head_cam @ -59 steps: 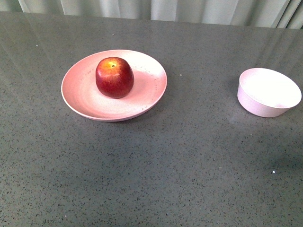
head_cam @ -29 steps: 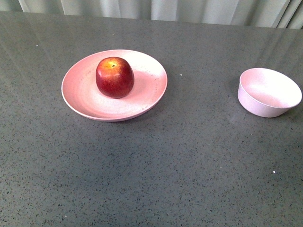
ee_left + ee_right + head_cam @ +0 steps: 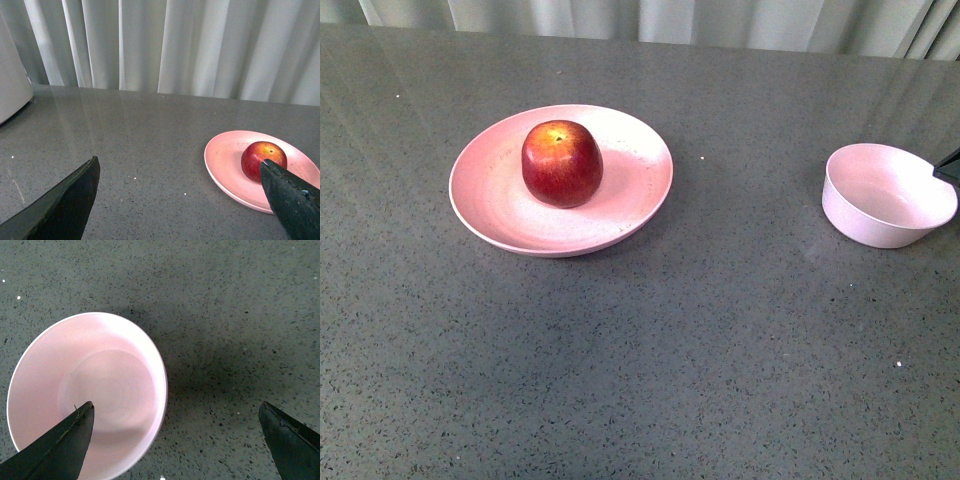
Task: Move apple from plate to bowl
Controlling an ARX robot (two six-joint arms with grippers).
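Observation:
A dark red apple (image 3: 561,163) stands upright on the wide salmon-pink plate (image 3: 485,215) at the left of the grey table. The small pale bowl (image 3: 885,195) sits apart at the right, with nothing in it. A dark tip of my right gripper (image 3: 950,166) shows at the right edge, just over the bowl's far rim. From the right wrist, the right gripper (image 3: 176,406) hangs open above the bowl (image 3: 100,380), one finger over its inside, the other over bare table. My left gripper (image 3: 180,161) is open, left of the plate (image 3: 225,160); one finger partly covers the apple (image 3: 260,156).
The grey speckled table (image 3: 720,350) stretches between plate and bowl. Pale curtains (image 3: 165,45) hang behind its far edge. A white rounded object (image 3: 12,85) stands at the table's far left in the left wrist view.
A dark tip of the right gripper has come into the front view at the right edge beside the bowl. Apple, plate and bowl have not moved.

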